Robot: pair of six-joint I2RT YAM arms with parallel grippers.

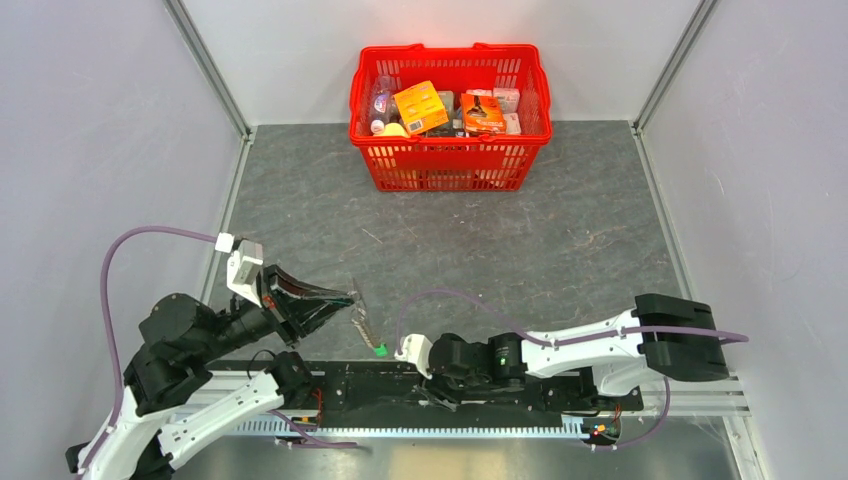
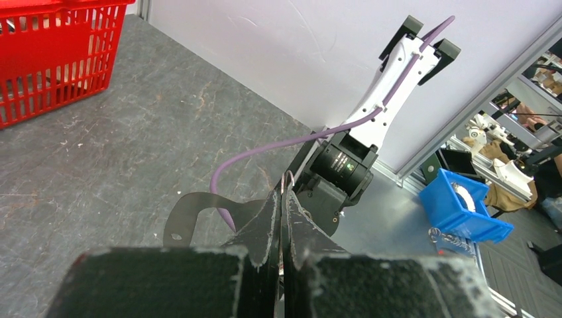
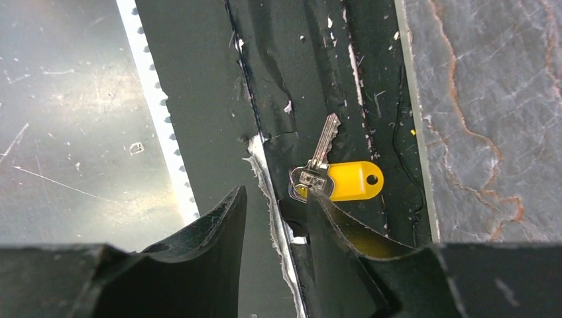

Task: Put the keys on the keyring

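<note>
Right jaws, standing apart, hover just short of the yellow key (image 3: 344, 180), flat on the black base plate (image 3: 285, 66), blade pointing away from them; I have the left jaws clamped on the keyring (image 1: 362, 322), green key (image 1: 380, 349) at its lower end, just beside.

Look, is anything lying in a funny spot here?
Yes. The yellow key lies on the black mounting plate at the near edge, off the grey tabletop, just beyond the open right end effector. The keyring hangs apart, from the left end effector.
</note>
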